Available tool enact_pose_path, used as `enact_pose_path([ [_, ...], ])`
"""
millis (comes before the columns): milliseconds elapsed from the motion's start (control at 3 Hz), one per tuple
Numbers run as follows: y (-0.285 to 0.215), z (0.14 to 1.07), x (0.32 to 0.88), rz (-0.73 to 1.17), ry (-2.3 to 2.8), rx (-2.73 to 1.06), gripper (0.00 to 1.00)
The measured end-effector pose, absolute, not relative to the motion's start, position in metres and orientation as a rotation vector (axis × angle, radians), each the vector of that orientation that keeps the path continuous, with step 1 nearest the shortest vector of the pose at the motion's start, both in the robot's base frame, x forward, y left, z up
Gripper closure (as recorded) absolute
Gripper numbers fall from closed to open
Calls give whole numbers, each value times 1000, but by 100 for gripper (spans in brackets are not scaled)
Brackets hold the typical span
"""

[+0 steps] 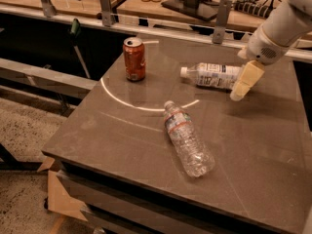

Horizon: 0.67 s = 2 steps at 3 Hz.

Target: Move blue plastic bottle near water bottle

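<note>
Orange can (134, 59) upright at table's (273, 145) far left. Water bottle (187, 139) on its side mid-table, cap toward can, well apart from it. Blue plastic bottle (212, 75) on its side at far right-centre, cap pointing left, apart from water bottle. Gripper (240, 89) at that bottle's base end, overlapping it, tip low near tabletop; open or closed: cannot tell.
</note>
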<state>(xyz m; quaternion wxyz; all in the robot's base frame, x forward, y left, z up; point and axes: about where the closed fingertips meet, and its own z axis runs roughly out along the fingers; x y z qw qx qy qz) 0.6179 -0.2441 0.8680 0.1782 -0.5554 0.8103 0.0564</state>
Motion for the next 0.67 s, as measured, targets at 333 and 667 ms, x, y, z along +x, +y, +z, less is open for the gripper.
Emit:
enact_pose_path([
  [333, -228, 856, 631, 181, 2263, -1656, 19],
  [667, -229, 862, 634, 183, 2227, -1707, 41],
])
